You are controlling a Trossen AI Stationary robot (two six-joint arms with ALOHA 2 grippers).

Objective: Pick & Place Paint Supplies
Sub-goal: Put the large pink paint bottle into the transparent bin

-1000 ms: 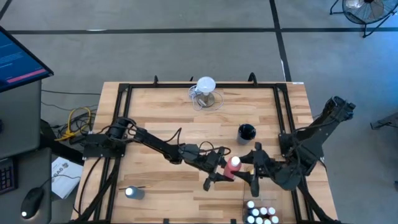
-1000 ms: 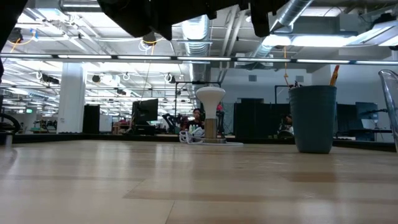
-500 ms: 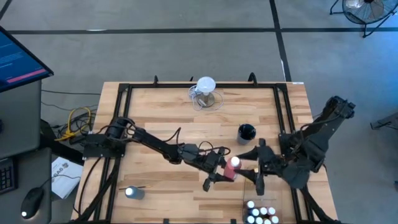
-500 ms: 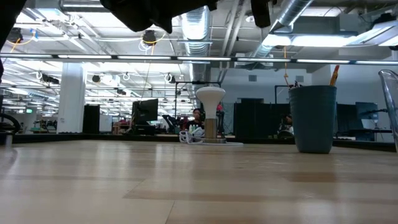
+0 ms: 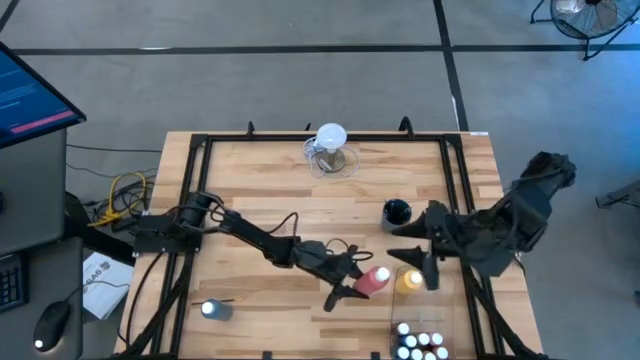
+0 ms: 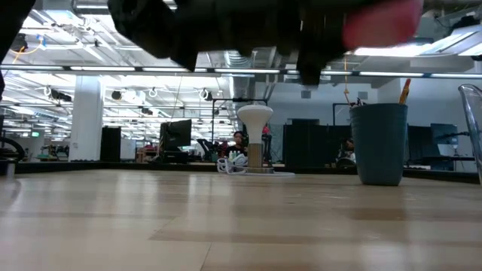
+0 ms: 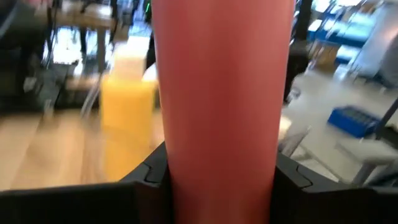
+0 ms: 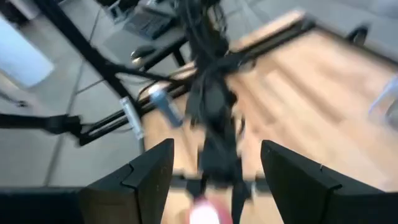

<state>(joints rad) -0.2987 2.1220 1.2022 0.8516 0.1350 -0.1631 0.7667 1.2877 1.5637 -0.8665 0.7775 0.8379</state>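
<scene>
Left gripper [image 5: 362, 283]: clamped on pink-red squeeze bottle [image 5: 377, 280], held above the desk [image 5: 250, 190], bottle filling the space between its fingers [image 7: 149, 171] in the left wrist view.
Right gripper [image 5: 428, 257]: fingers apart, nothing between them; just beyond the pink-red squeeze bottle, on the far side from the left gripper.
Yellow squeeze bottle [image 5: 408, 281]: upright, just beside the held bottle, directly under the right gripper.
Small white-capped paint bottles [image 5: 418, 344]: clustered at the desk edge, near both grippers.
Dark cup [image 5: 396, 212]: close behind the right gripper.
White lamp [image 5: 331, 150]: well apart, at the far edge.

No lettering can be read anywhere (the bottles' labels and the monitor [image 5: 30, 95] are too blurred).
</scene>
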